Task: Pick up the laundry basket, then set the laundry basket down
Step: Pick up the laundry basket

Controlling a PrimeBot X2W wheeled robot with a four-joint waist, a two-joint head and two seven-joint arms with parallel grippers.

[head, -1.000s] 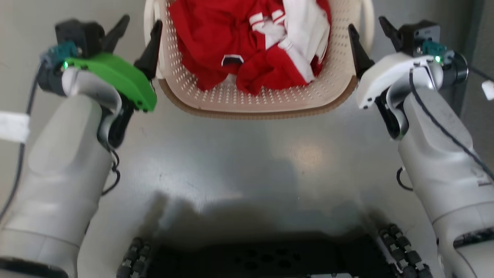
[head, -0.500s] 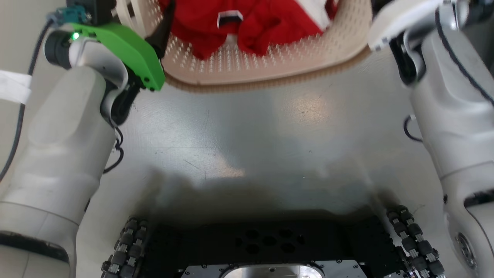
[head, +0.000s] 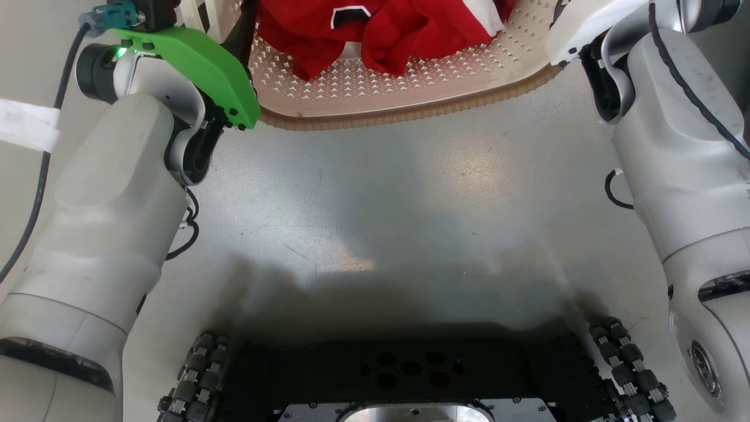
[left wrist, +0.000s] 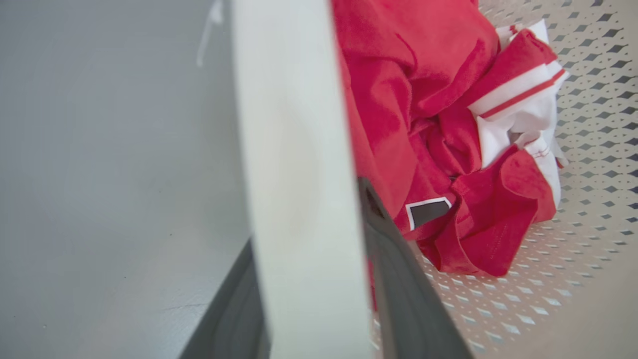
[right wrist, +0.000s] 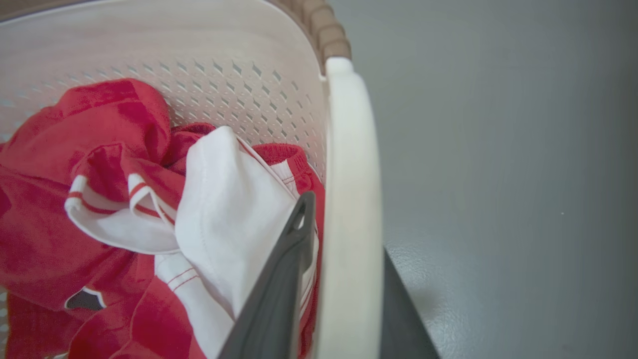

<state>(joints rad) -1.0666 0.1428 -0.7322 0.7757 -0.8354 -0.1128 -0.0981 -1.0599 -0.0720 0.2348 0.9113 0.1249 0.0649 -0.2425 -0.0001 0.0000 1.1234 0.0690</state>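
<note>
While you're looking down through the head view, the laundry basket (head: 410,110) is sitting at top centre of the frame, cut off by the top edge, with its brown rim facing the robot base (head: 410,375). Red and white clothes (head: 381,35) are lying inside it. Your left arm (head: 117,223) is reaching up the left of the frame and your right arm (head: 674,146) up the right, each ending at one side of the basket. Can't tell whether the basket is touching the grey floor (head: 410,205).

Left wrist view: the left gripper (left wrist: 305,214) is clamping the basket's left handle (left wrist: 294,124), which is running up the middle of the frame. One dark finger is pressing on the floor side, the other on the inner side beside the clothes at centre right. No gap is showing.

Right wrist view: the right gripper (right wrist: 346,222) is gripping the right handle (right wrist: 349,174) the same way. One finger is sitting inside the basket against the white cloth, the other outside at the lower right of the handle.
</note>
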